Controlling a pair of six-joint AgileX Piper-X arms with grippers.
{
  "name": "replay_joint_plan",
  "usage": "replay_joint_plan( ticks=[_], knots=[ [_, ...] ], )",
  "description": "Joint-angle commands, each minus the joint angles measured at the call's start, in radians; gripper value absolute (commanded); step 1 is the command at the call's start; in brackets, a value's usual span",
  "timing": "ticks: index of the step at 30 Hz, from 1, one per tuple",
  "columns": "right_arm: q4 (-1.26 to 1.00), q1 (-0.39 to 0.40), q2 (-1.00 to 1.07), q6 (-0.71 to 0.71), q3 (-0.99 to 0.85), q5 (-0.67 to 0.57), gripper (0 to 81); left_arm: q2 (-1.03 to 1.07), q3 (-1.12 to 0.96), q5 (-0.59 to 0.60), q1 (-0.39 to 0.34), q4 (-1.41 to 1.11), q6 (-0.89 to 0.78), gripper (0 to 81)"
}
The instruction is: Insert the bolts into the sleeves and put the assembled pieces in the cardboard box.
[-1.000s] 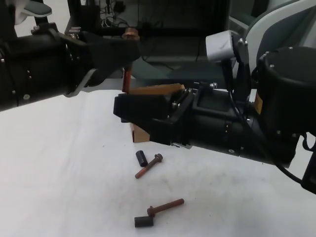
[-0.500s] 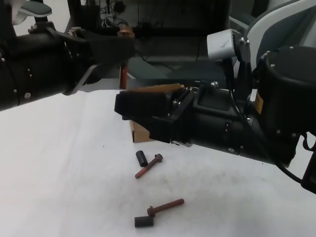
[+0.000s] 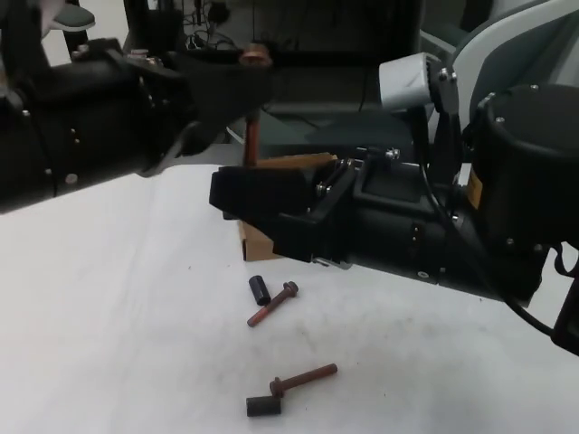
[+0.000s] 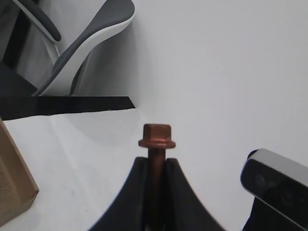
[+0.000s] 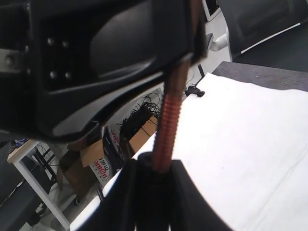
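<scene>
White sheeting covers the counter (image 3: 109, 298), and an office chair (image 4: 91, 33) stands past its far edge. In the high view the left arm (image 3: 81, 117) stretches across from 9 o'clock and the right arm (image 3: 425, 226) from 3 o'clock. Their ends meet near the middle, at 12 o'clock of the scattered parts. The left tool (image 4: 155, 166) is pinching the held bolt (image 4: 156, 139) by the shank just under its flanged head, so the bolt stands upright with the head at 12 o'clock and the thread pointing to 6 o'clock. Directly below, the right tool (image 5: 153, 168) is pressed onto the held sleeve (image 5: 147, 161), a short black tube between its two fingers with the mouth facing up. The bolt's threaded end meets that mouth, though how deep it sits inside cannot be told. The cardboard box (image 3: 258, 242) rests on the counter behind and beneath the right tool, mostly hidden by it. Toward 6 o'clock of the box a loose sleeve (image 3: 260, 289) lies just beside a loose bolt (image 3: 273, 305). Farther toward 6 o'clock a second bolt (image 3: 303, 377) lies with its head just beside a second sleeve (image 3: 262, 406).
</scene>
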Motion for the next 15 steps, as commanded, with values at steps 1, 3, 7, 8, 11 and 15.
replay_joint_plan(
  ticks=[1, 3, 7, 8, 11, 15],
  knots=[
    [-0.030, 0.002, 0.001, -0.007, -0.011, 0.015, 0.6, -0.010, -0.003, -0.009, -0.006, -0.017, -0.005, 1.7],
    [-0.030, 0.002, 0.001, -0.007, -0.011, 0.015, 0.6, -0.010, -0.003, -0.009, -0.006, -0.015, 0.002, 1.7],
    [-0.027, 0.002, 0.001, -0.007, -0.011, 0.009, 0.6, -0.010, -0.003, -0.033, -0.006, -0.015, 0.037, 1.7],
    [-0.027, 0.002, 0.001, -0.007, -0.011, 0.009, 0.6, -0.010, -0.003, -0.041, -0.006, -0.015, 0.037, 1.7],
    [-0.025, 0.004, 0.001, -0.001, -0.011, 0.023, 0.6, -0.010, -0.003, -0.056, -0.006, -0.015, 0.037, 1.7],
    [-0.025, 0.004, 0.001, 0.013, -0.011, 0.046, 0.6, -0.010, -0.003, -0.077, -0.006, -0.015, 0.037, 1.7]
  ],
)
